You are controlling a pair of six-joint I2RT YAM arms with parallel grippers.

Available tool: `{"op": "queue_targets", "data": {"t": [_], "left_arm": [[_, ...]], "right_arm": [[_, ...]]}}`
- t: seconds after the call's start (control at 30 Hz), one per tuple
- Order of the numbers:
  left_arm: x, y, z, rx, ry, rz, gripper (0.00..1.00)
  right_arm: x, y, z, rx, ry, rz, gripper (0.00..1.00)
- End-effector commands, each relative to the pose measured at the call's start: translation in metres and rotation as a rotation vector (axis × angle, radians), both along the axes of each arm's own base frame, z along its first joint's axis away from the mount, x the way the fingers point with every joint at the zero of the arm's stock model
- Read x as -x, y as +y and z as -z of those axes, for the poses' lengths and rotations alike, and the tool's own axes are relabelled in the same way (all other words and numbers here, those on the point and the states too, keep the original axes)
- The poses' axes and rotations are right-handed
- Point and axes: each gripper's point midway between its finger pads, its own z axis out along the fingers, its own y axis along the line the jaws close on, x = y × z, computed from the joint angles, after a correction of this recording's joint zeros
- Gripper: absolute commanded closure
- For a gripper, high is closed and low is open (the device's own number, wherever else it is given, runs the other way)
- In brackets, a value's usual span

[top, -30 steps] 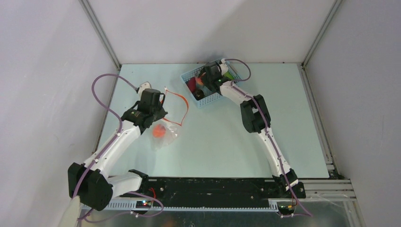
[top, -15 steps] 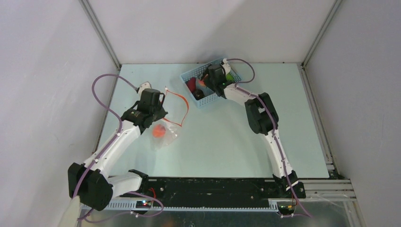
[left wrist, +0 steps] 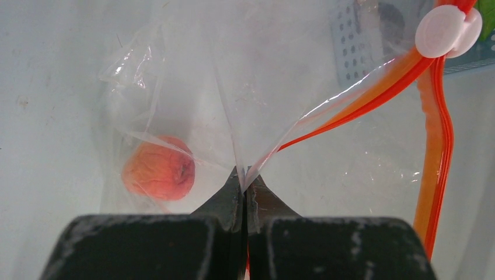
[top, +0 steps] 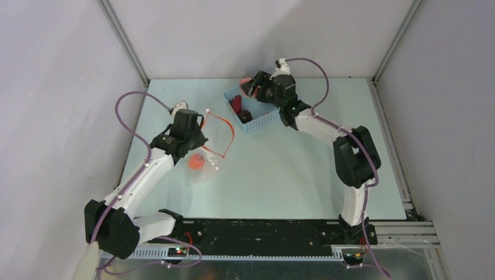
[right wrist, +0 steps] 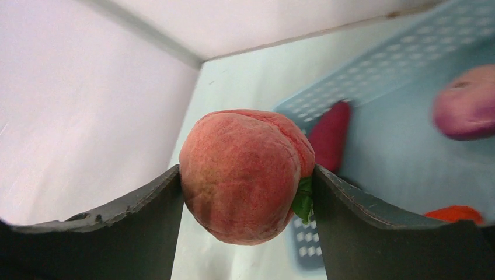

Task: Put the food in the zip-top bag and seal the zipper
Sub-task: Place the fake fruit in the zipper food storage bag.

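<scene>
Peach (right wrist: pixel 244 170) gripped — zip-top bag (left wrist: pixel 192 87) pinched
The right gripper (top: pixel 253 87) clamps the peach between both fingers, above the basket (top: pixel 265 120); the left gripper (left wrist: pixel 244 182) is closed tight on the bag's edge.

The zip-top bag (left wrist: pixel 175 76) is clear, glossy, crinkled plastic film; its zipper (left wrist: pixel 435 151) is smooth, translucent red-orange plastic with a matt white plastic slider (left wrist: pixel 445 31). The toy peach (right wrist: pixel 245 175) has a matt, finely mottled skin. The basket (right wrist: pixel 373 70) is light-blue perforated plastic. The table (top: pixel 280 169) looks smooth and faintly satin
</scene>
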Motion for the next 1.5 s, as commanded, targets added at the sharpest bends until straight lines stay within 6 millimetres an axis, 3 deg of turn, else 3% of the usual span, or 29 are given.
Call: {"op": "queue_targets", "data": {"t": [0.0,0.07,0.2,0.4,0.5,0.63,0.8,0.87,0.9,1.23,1.47], "left_arm": [[-0.002,0.0,0.0,0.006,-0.004,-0.006,1.0],[-0.002,0.001,-0.002,0.006,-0.006,-0.009,1.0],[-0.002,0.002,-0.005,0.008,-0.015,-0.012,1.0],[0.0,0.002,-0.008,0.016,-0.024,-0.009,1.0],[0.001,0.001,-0.009,0.022,-0.028,-0.005,1.0],[0.001,0.0,-0.012,0.027,-0.038,0.001,1.0],[0.001,-0.002,-0.015,0.037,-0.048,0.009,1.0],[0.0,-0.002,-0.015,0.038,-0.048,0.011,1.0],[0.0,-0.003,-0.015,0.04,-0.049,0.012,1.0],[-0.001,-0.001,-0.015,0.04,-0.051,0.009,1.0],[-0.001,0.002,-0.013,0.036,-0.047,0.002,1.0]], "right_arm": [[0.077,0.049,-0.066,0.049,-0.272,-0.314,0.75],[0.105,0.062,-0.077,0.071,-0.326,-0.4,0.75],[0.151,0.083,-0.074,0.139,-0.377,-0.521,0.75],[0.182,0.098,-0.055,0.197,-0.344,-0.6,0.72],[0.188,0.102,-0.045,0.229,-0.328,-0.6,0.63],[0.19,0.105,-0.041,0.25,-0.324,-0.589,0.38],[0.191,0.104,-0.046,0.247,-0.33,-0.581,0.19],[0.191,0.103,-0.047,0.245,-0.33,-0.578,0.05],[0.191,0.102,-0.049,0.245,-0.332,-0.576,0.03],[0.189,0.094,-0.066,0.209,-0.34,-0.56,0.01],[0.136,0.057,-0.064,0.149,-0.252,-0.395,0.0]]}}
